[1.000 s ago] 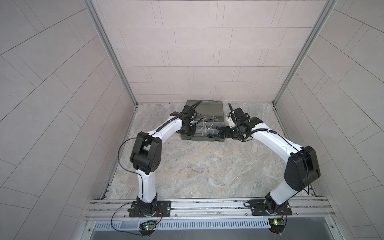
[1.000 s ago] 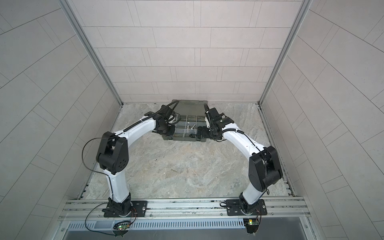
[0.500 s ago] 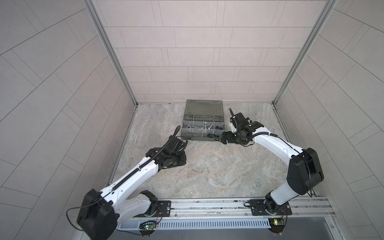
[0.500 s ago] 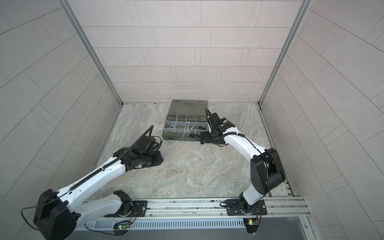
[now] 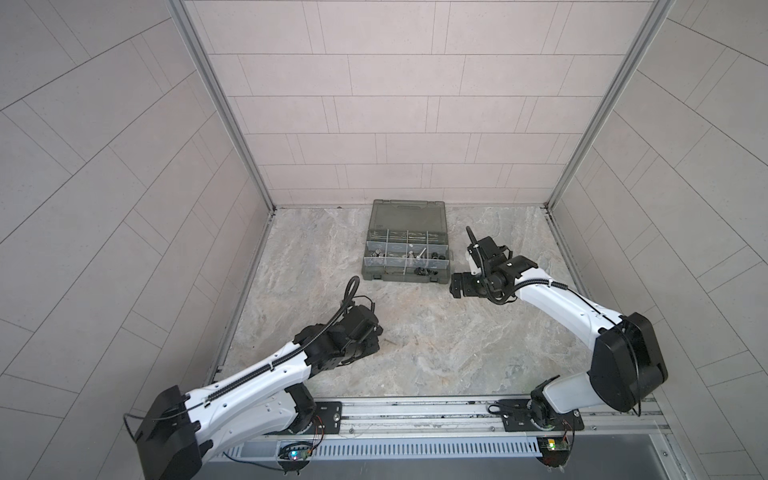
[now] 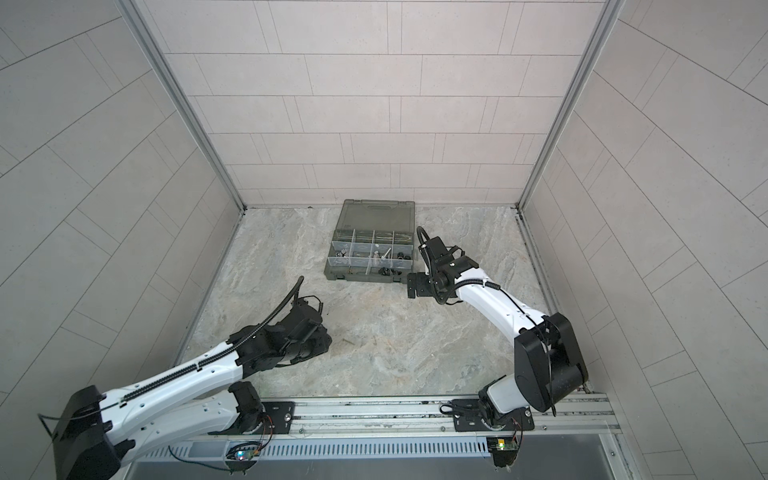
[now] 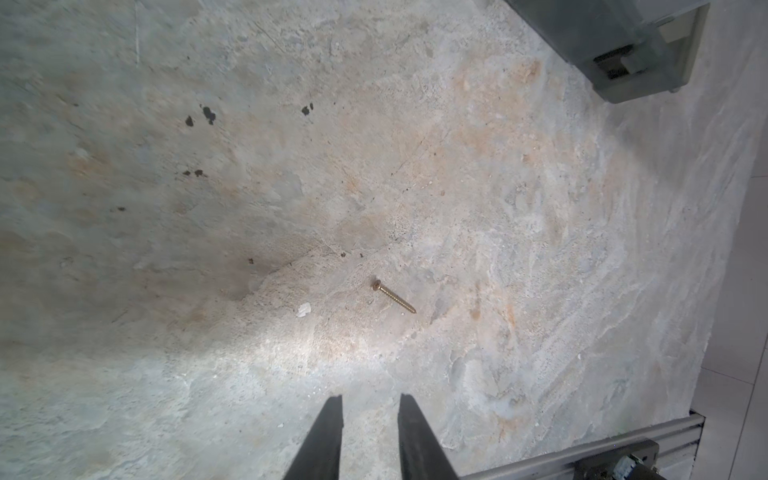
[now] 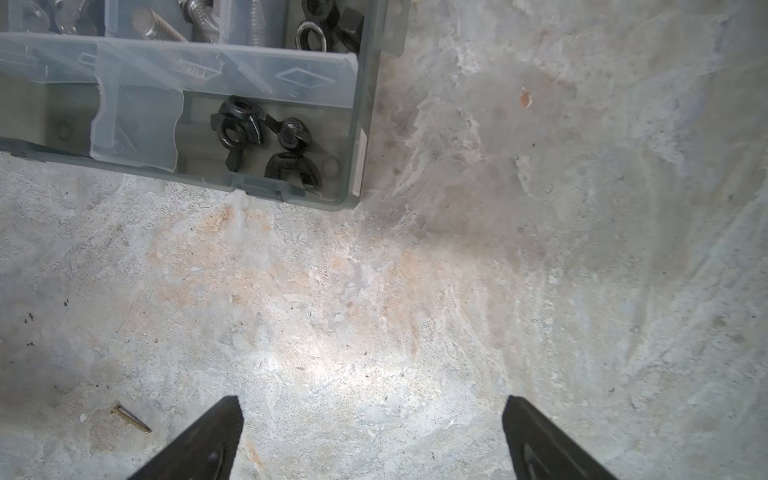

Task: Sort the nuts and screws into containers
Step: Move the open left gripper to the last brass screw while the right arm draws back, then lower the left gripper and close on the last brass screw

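Hovering left pincer [image 7: 370, 397], narrowly parted and empty, near a brass screw [image 7: 395, 298]; holding right pincer [image 8: 372, 399] wide apart, empty, beside the organiser case [image 8: 360, 104] containing black nuts [image 8: 232, 131] and silver screws [image 8: 162, 27] in compartments [image 8: 328, 124].

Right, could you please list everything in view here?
table: one, mottled grey, under everything.
organiser case: one, dark grey-green, lid open, at the back.
silver bolts: several, silver, in the case's compartments.
black nuts: several, black, case's front corner compartment.
slim screw: one, brass-coloured, loose on the table, apart from the case.
left gripper: one, black, slightly open, empty, near the screw.
right gripper: one, black, wide open, empty, beside the case.
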`<act>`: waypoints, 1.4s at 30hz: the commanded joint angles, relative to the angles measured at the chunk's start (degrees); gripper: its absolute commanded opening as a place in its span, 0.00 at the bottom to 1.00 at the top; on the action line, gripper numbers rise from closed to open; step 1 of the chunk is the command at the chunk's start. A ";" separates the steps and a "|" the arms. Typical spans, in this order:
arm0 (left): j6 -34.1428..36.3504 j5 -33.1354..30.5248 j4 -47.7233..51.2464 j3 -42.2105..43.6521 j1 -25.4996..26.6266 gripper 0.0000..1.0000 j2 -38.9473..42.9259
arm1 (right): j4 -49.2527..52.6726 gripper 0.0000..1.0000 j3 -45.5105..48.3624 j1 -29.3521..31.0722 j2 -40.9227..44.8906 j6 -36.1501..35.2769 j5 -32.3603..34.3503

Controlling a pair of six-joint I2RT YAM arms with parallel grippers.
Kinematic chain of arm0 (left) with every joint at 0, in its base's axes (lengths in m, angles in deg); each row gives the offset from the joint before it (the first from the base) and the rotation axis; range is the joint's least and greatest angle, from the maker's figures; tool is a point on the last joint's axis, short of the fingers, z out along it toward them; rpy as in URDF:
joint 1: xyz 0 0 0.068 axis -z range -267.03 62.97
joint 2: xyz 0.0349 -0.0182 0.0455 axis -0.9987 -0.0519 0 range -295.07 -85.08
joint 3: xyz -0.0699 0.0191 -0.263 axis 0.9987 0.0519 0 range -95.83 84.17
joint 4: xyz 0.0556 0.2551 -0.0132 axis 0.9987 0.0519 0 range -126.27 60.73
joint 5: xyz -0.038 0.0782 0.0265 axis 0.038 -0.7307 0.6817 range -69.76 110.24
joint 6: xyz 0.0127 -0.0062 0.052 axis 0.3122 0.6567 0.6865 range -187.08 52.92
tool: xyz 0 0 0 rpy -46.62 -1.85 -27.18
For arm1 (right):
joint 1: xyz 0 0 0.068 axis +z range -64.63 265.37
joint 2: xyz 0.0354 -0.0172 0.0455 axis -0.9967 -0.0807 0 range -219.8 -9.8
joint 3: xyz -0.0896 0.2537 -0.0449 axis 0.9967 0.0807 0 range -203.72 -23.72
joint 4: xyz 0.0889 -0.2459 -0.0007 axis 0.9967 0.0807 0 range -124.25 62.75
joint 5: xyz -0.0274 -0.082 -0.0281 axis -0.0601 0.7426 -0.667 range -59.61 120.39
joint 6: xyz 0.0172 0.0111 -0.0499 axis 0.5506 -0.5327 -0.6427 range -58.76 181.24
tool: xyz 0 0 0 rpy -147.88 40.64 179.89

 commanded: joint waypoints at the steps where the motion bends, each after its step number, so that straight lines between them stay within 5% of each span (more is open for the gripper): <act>1: -3.26 -2.55 -4.77 -0.34 0.78 0.29 -3.67 | 0.00 0.99 1.13 0.25 2.95 -0.46 2.17; 23: -2.77 0.78 -12.44 -4.56 1.08 0.29 -21.59 | -1.13 0.99 5.77 -2.11 5.94 -1.33 3.12; 42: -1.04 2.33 -10.70 -7.95 0.78 0.27 -28.59 | -2.33 0.99 7.56 -5.44 7.04 -1.29 0.47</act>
